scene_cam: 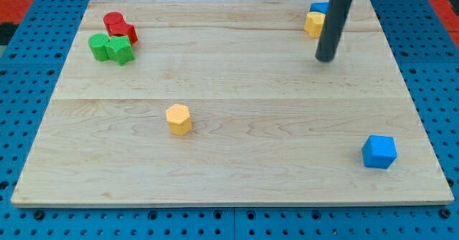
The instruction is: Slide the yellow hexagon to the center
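Observation:
The yellow hexagon (178, 118) lies on the wooden board (237, 89), left of the middle and a little toward the view's bottom. My tip (326, 58) rests on the board at the upper right, far from the hexagon. It sits just below and to the right of a second yellow block (313, 24), whose shape I cannot make out.
A blue block (320, 8) peeks out behind the yellow one at the top right. A blue cube (379, 152) sits at the lower right. Two red blocks (118, 25) and two green blocks (111, 48) cluster at the upper left.

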`<state>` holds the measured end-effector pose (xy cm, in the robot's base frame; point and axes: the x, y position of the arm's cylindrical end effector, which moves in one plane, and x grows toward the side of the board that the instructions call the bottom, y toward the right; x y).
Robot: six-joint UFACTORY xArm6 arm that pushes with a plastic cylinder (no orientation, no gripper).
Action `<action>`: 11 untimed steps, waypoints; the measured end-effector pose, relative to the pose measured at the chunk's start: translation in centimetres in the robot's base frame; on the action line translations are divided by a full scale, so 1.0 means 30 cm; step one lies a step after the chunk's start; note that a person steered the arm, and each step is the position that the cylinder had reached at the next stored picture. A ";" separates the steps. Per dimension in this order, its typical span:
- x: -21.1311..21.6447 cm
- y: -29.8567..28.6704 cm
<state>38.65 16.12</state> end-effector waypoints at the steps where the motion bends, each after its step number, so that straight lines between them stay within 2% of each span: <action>1: 0.267 -0.005; 2: 0.481 -0.086; 3: 0.588 -0.294; 4: 0.529 -0.570; 5: 0.449 -0.745; 6: 0.446 -0.837; 7: 0.458 -0.910; 8: 0.354 -0.914; 9: 0.278 -0.888; 11: 0.237 -0.743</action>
